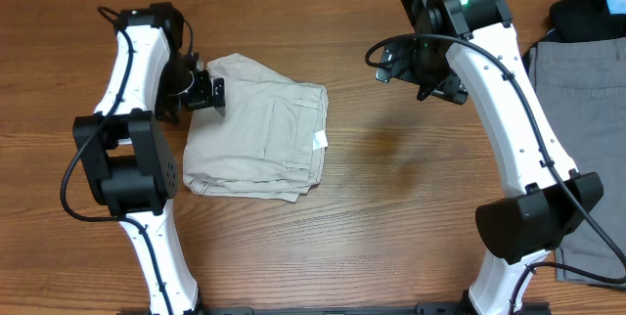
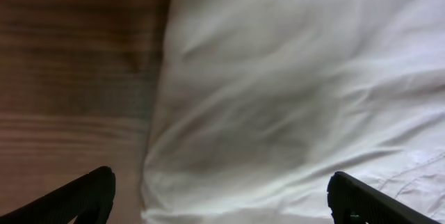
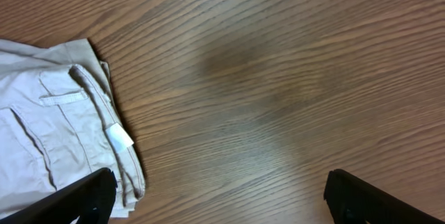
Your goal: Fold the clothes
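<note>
**A:** Where do the shorts (image 1: 256,129) lie?

**B:** In the left half of the worktop (image 1: 391,217), about midway between its far and near edges. They're in a flat bundle of several layers. The waistband runs far-to-near down the bundle's right side, with the white label (image 1: 319,140) sticking out there.

**A:** Which hand is closer?

**B:** The left hand (image 1: 205,92), clearly. It sits at the bundle's far-left corner, fingers spread wide and holding nothing. In its own camera the cloth's left edge runs between the two fingertips, with bare wood on one side and fabric on the other. That view is soft, so I can't tell whether it touches the cloth.

**A:** And the right hand (image 1: 423,72)?

**B:** Also spread wide and empty. It's over bare wood, well apart from the waistband, towards the right edge of the worktop. From there the shorts lie to its left, label side facing it.

**A:** So what does the next move hang on?

**B:** The bundle is nearly square, so I'd go by the waistband line. I judge another fold would carry the left edge over towards that waistband. That would suit the left hand, which is already at that edge. The right hand would need to reach across first. The grey garment (image 1: 577,90) by the right edge is nearer to the right hand.
</note>
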Motion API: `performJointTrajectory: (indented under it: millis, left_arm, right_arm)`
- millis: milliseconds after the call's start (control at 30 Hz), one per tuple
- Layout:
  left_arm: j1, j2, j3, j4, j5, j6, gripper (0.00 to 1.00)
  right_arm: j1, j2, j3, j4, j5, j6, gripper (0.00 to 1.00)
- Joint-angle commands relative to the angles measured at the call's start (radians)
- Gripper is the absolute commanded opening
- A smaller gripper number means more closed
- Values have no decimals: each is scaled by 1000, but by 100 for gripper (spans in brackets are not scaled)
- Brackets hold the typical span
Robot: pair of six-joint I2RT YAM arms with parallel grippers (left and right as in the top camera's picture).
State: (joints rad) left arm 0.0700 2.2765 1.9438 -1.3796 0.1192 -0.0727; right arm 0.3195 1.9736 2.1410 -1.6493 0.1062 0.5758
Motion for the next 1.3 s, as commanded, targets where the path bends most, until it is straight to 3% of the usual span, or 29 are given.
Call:
performJointTrajectory:
  millis: [0,333,600,633,667,833,900,1033,1167,1267]
  left_arm:
    - [6,0,-22,37,38,52,100]
    - [42,0,-112,167,43,104,100]
    - [81,0,-138,203,249,185,100]
    - [78,4,-150,207,268,185,91]
    - [72,7,-158,208,266,185,89]
    - [48,11,-234,266,267,185,83]
    - [43,11,-271,299,268,184,73]
    - [42,11,-314,343,267,153,32]
    - [43,11,-314,379,267,69,4]
    - [46,11,-314,441,267,-10,4]
  right_arm:
    - [-3,-20,18,17,25,-5,100]
    - [-3,-20,18,19,25,-5,100]
    - [-3,-20,18,25,24,-4,100]
    - [-3,-20,18,29,24,-4,100]
    - [-3,-20,18,31,24,-4,100]
    - [-3,-20,18,23,24,-4,100]
    - [-3,-20,18,21,24,-4,100]
    - [-3,-20,18,21,24,-4,100]
    - [-3,-20,18,21,24,-4,100]
    - [-3,-20,18,21,24,-4,100]
